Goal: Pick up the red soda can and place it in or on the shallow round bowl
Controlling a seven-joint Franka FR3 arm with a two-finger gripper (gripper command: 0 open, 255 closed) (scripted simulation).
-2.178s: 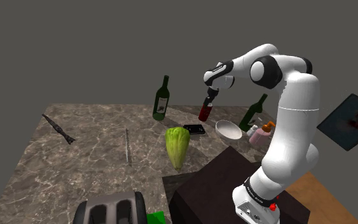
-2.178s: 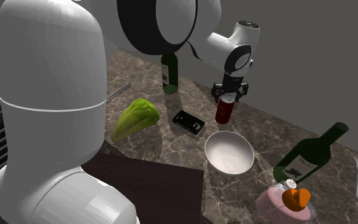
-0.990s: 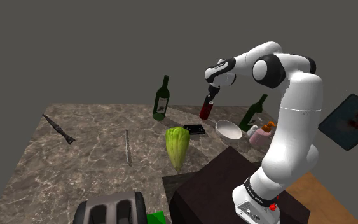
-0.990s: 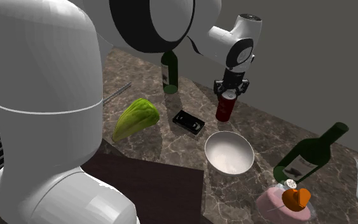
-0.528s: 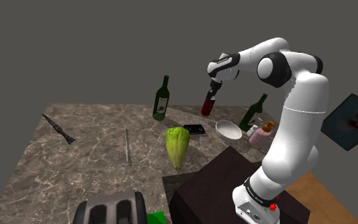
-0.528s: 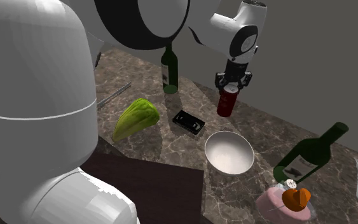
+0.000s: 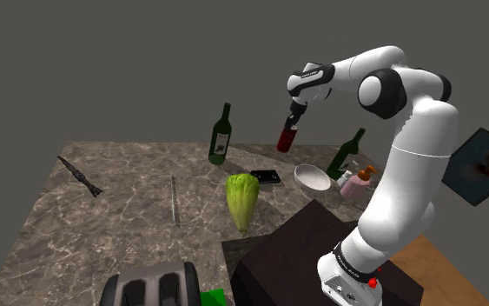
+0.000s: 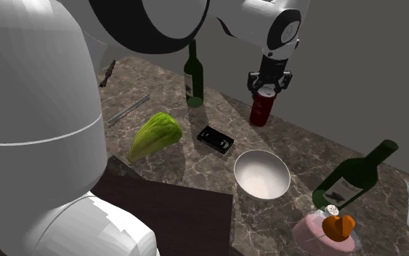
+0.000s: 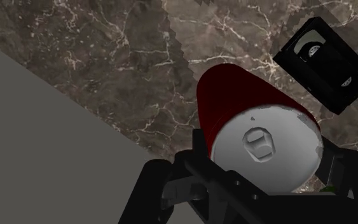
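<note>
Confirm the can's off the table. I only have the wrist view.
Observer: Yes. In the shoulder view the red soda can hangs tilted from the gripper, higher than a second ago.
Operator: Bowl location?
Observer: The white bowl sits on the marble table, between the can and the stand.
Operator: Anything near it?
Observer: A leaning green bottle stands at the second exterior view's right of it.

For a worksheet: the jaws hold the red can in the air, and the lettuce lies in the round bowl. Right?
No: the lettuce lies on the table, apart from the empty bowl, as the second exterior view shows. The red can is held aloft.
</note>
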